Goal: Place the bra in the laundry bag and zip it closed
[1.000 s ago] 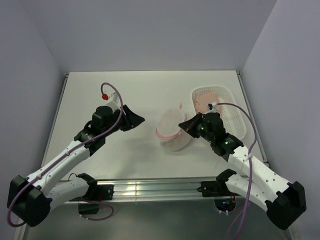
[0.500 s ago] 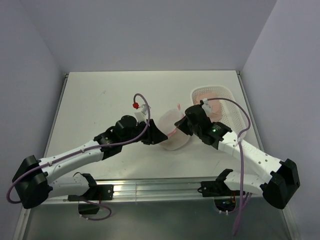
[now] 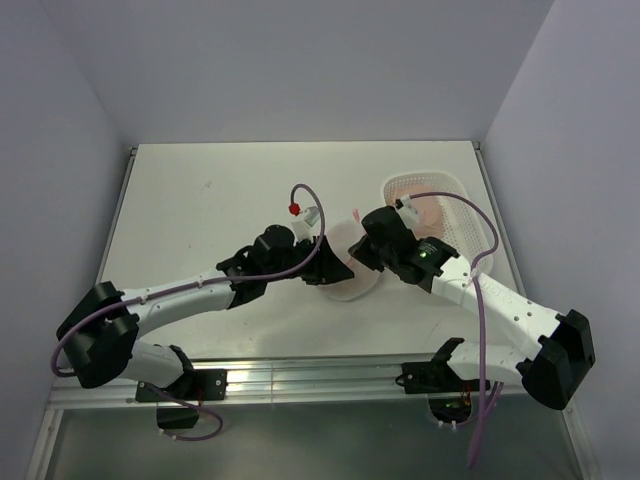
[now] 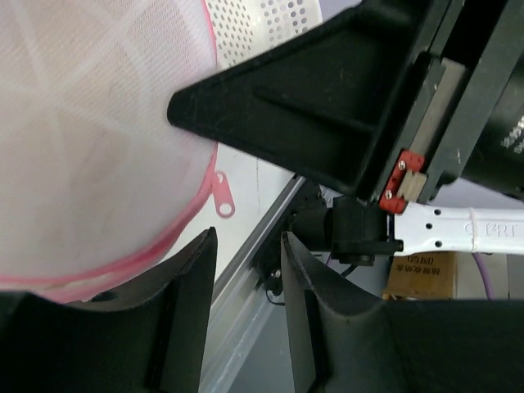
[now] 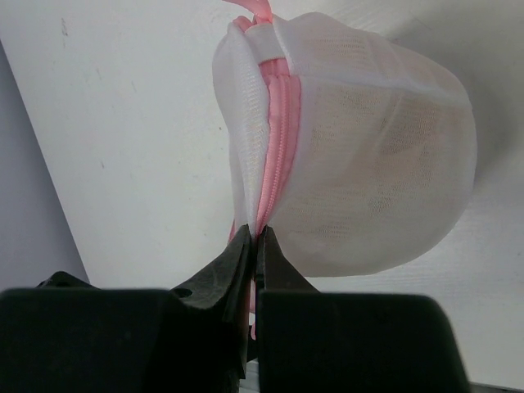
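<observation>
The laundry bag (image 3: 350,280), a round white mesh pouch with a pink zipper rim (image 5: 280,123), lies at the table's middle. The bra shows only as a faint tan tint through the mesh (image 5: 377,139). My right gripper (image 5: 255,236) is shut on the bag's pink zipper rim, and from above it sits at the bag's right edge (image 3: 362,254). My left gripper (image 4: 246,241) is open with nothing between its fingers. It hangs at the bag's left side (image 3: 333,268), close to the pink zipper pull ring (image 4: 223,197).
A white perforated basket (image 3: 472,232) stands right of the bag with a pale pink garment (image 3: 435,208) in it. The two gripper heads are close together over the bag. The table's metal front rail (image 3: 320,375) runs along the near edge.
My left arm has swung right from the table's left middle to the bag's left side. The right gripper has shifted a little left and away, still pinching the rim.
</observation>
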Action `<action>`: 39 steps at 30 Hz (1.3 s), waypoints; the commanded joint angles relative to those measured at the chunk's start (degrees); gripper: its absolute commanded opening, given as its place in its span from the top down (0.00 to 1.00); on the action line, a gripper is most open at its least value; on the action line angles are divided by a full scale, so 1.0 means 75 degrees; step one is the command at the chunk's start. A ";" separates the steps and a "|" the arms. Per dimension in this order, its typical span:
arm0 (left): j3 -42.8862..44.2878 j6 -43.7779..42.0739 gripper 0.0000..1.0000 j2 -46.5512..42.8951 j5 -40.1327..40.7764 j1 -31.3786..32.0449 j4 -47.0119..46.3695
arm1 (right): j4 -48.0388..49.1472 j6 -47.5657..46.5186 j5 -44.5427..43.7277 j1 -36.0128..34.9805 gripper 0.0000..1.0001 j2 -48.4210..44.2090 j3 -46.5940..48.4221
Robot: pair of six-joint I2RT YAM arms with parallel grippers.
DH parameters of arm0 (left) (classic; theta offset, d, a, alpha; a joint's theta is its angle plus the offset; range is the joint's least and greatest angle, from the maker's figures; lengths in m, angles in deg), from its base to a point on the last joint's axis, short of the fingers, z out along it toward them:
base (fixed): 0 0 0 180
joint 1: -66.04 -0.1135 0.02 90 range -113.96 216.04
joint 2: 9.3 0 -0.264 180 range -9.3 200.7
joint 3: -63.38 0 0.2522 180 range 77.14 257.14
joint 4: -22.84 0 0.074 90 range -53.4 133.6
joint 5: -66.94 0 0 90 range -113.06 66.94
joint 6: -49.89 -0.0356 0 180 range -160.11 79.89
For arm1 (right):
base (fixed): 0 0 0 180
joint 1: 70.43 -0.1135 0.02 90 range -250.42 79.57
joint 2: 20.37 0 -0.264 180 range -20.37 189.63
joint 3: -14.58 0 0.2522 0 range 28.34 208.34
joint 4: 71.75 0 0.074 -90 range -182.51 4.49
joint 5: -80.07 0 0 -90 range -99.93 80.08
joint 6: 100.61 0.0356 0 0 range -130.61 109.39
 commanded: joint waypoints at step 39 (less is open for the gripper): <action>0.0845 0.0343 0.71 0.0646 0.0512 0.0021 0.0328 | 0.0137 0.0019 -0.0053 -0.0060 1.00 -0.0096 0.0148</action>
